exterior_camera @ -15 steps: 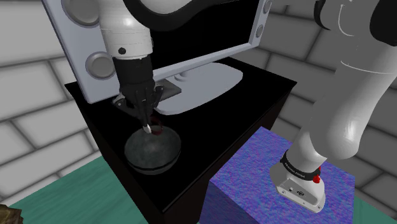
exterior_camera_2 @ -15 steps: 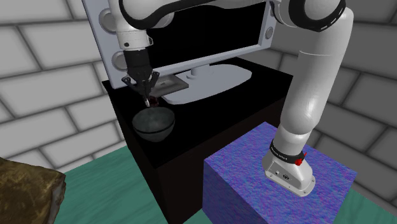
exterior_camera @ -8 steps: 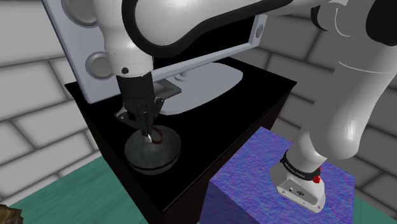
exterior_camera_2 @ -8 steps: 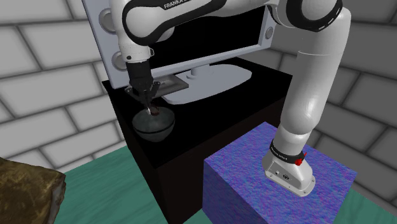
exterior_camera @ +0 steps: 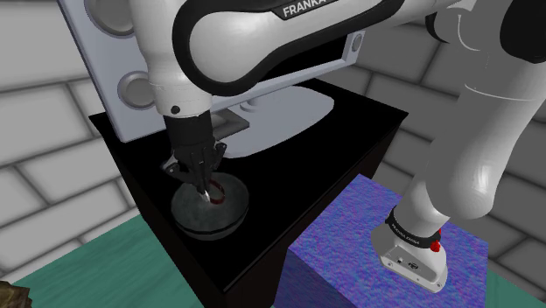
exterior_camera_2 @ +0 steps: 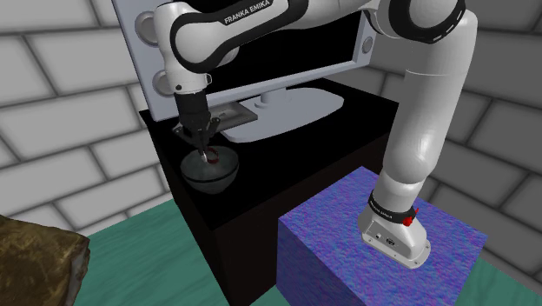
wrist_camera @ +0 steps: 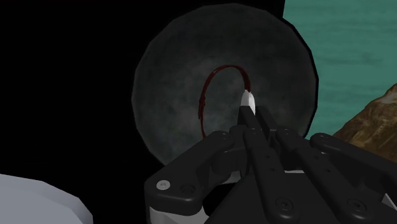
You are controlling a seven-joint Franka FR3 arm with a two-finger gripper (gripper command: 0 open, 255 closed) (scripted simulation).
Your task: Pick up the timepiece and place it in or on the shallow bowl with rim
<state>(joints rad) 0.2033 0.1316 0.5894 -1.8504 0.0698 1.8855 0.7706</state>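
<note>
A dark grey rimmed bowl (exterior_camera: 194, 219) (exterior_camera_2: 208, 178) sits at the front corner of a black cabinet (exterior_camera: 332, 149). My black gripper (exterior_camera: 204, 185) (exterior_camera_2: 206, 153) points straight down into it, shut on the timepiece (exterior_camera: 219, 189), a small watch with a thin dark red strap loop and a white face. In the wrist view the fingers meet at the gripper (wrist_camera: 248, 119) tip and pinch the white face (wrist_camera: 247, 100). The strap loop (wrist_camera: 205, 102) hangs over the inside of the bowl (wrist_camera: 172, 63). I cannot tell whether the watch touches the bowl's floor.
A grey monitor (exterior_camera: 96, 52) with a wide flat foot (exterior_camera: 289, 114) stands just behind the bowl on the cabinet. The blue-purple stand box (exterior_camera: 350, 254) is at the shoulder view's lower right. Green floor (exterior_camera_2: 139, 261) and a brown rock (exterior_camera_2: 35, 261) lie below.
The gripper has come down with the watch, from just above the bowl's rim to inside the bowl. The arm's forearm has swung lower over the cabinet.
</note>
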